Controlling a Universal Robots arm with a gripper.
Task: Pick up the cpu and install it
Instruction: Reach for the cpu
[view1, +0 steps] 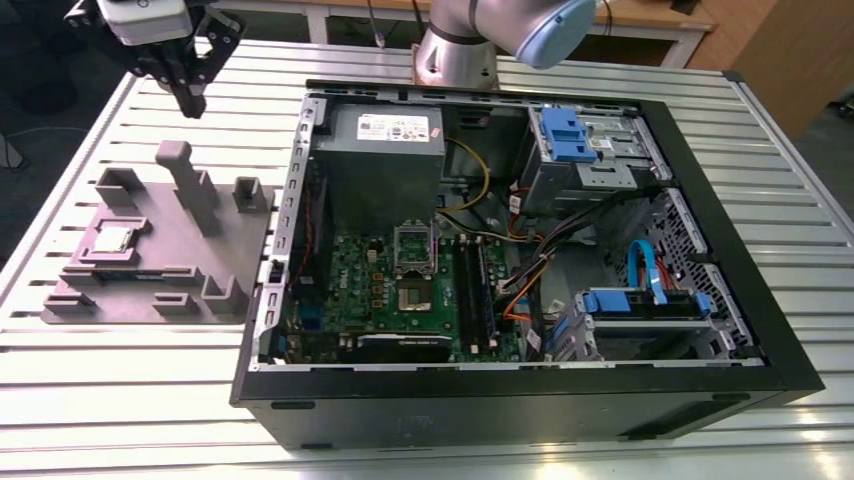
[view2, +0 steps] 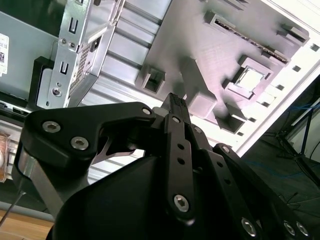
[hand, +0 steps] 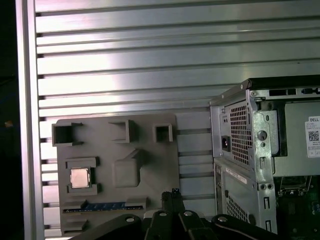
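At the exterior view's left, the gripper (view1: 195, 106) hangs above the table (view1: 134, 380), a surface of long ribbed aluminium slats with a dull sheen. The gripper is black, built of bolted link plates. Its fingers (view2: 176, 107) are pressed together into one narrow tip and hold nothing. The closed tip (hand: 171, 194) also appears in the first wrist view.

Below the gripper lies a fixture block (view1: 200, 255) of matte grey plastic. It is flat, with raised square pockets, upright posts and long slots. The cpu (view1: 112, 239) sits flat in a square walled recess near the block's left edge, well apart from the gripper. It is a small square chip with a bright silver-grey metal top and a thin rim. It shows in both wrist views (view2: 248, 78) (hand: 80, 177), seated level in its recess. A dark strip (hand: 107, 206) lies in a long slot just beside it.

To the right stands an open computer case (view1: 534, 405) with black painted outer walls and a bare steel frame. Inside it lie a grey metal power supply (view1: 380, 160) and a green circuit board (view1: 354, 295) with a rectangular metal socket frame (view1: 415, 248). Farther right are steel drive cages with blue plastic carriers (view1: 567, 135).
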